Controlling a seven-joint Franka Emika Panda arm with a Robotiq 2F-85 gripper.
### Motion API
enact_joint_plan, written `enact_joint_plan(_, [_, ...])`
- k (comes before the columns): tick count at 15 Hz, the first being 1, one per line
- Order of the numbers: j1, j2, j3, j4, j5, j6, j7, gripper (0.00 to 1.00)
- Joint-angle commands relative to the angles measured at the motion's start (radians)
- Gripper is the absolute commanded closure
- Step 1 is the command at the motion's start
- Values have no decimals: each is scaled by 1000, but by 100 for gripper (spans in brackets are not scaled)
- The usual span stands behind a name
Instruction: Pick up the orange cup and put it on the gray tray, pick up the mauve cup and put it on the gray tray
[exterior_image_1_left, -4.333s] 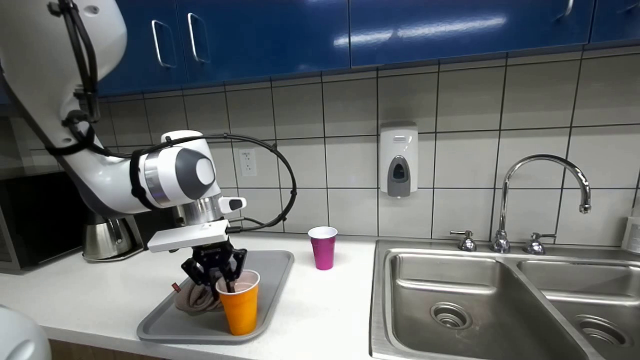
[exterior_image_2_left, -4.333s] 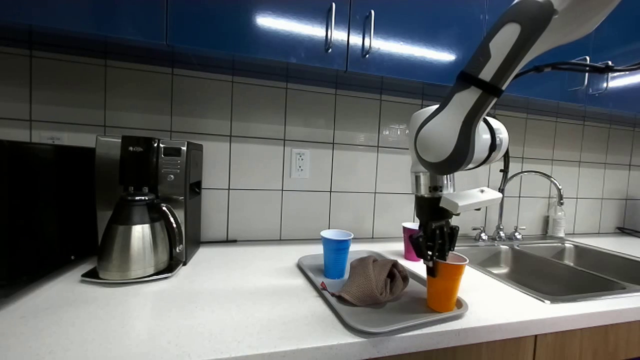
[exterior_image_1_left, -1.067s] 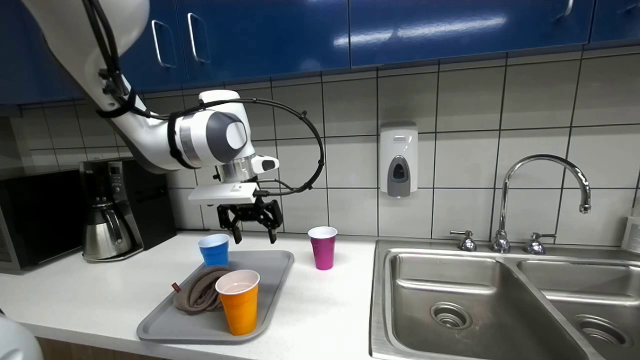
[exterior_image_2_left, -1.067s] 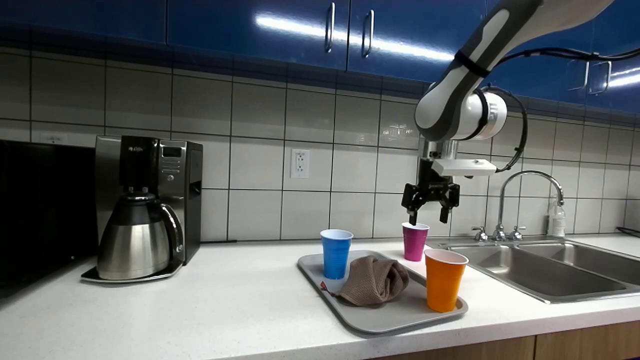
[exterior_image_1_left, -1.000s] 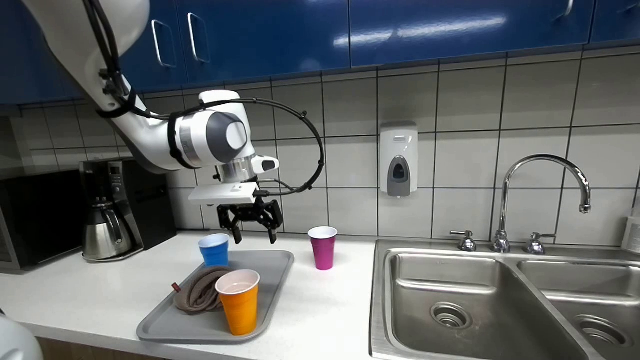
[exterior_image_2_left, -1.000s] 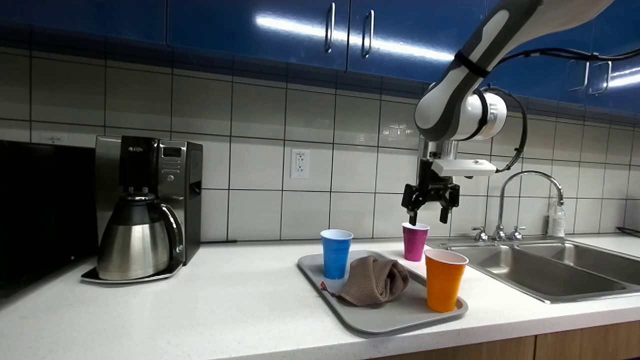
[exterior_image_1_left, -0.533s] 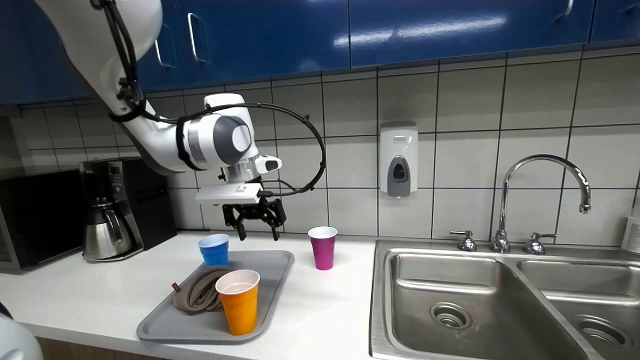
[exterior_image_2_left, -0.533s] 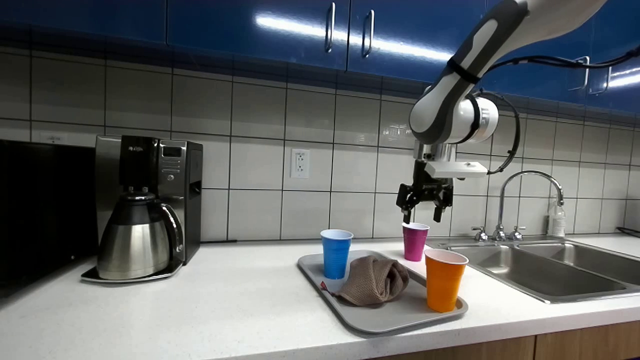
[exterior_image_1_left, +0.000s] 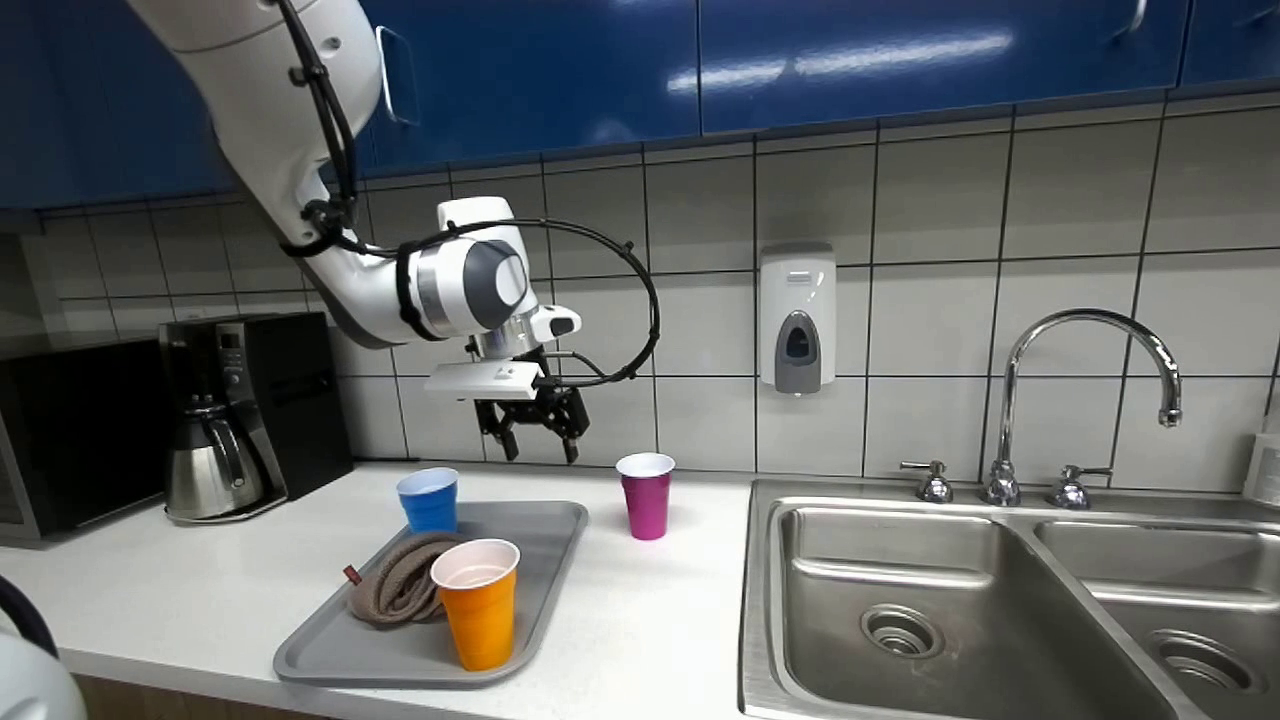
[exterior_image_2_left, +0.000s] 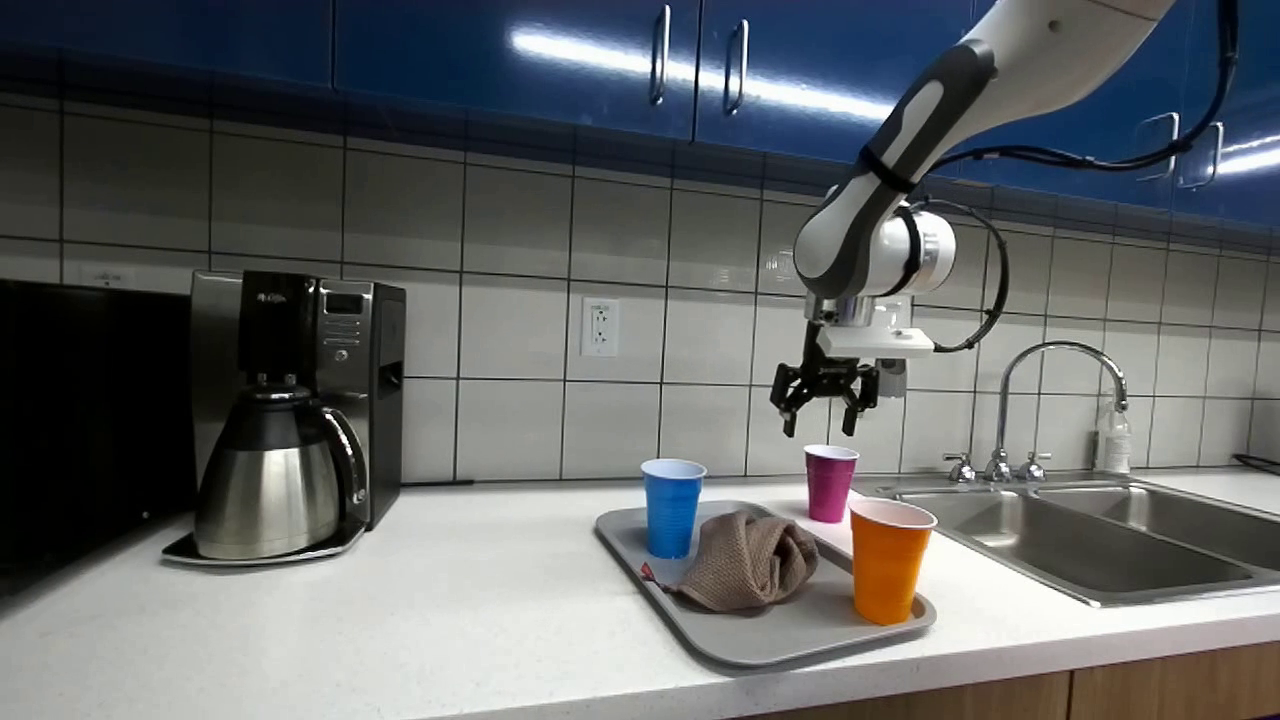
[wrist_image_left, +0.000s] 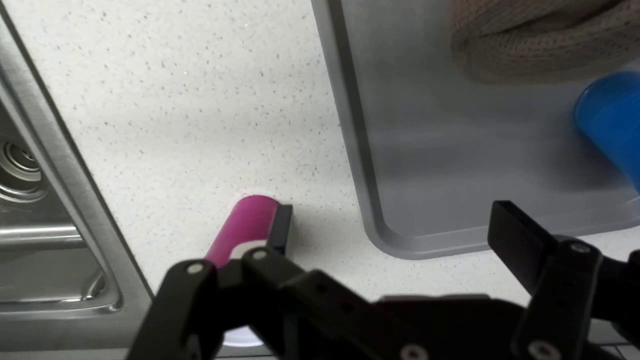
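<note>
A: Risks, left to right?
B: orange cup (exterior_image_1_left: 478, 612), near right corner of the gray tray (exterior_image_1_left: 528, 530): may be knocked if the mauve cup (exterior_image_1_left: 648, 506) is set too close; mauve cup: may tip if the gripper (exterior_image_1_left: 541, 451), not centred, lands on its rim
A: Positions?
B: gripper: spread wide, nothing held, aloft; mauve cup: lower, to its right, upright on the counter (exterior_image_1_left: 690, 600)
</note>
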Motion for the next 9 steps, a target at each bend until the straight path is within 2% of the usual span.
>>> enact_joint_plan(1, [3,94,-17,116,-47,5,76,0])
enact_joint_plan(9, [34,299,-90,356,-87,-9,198,0])
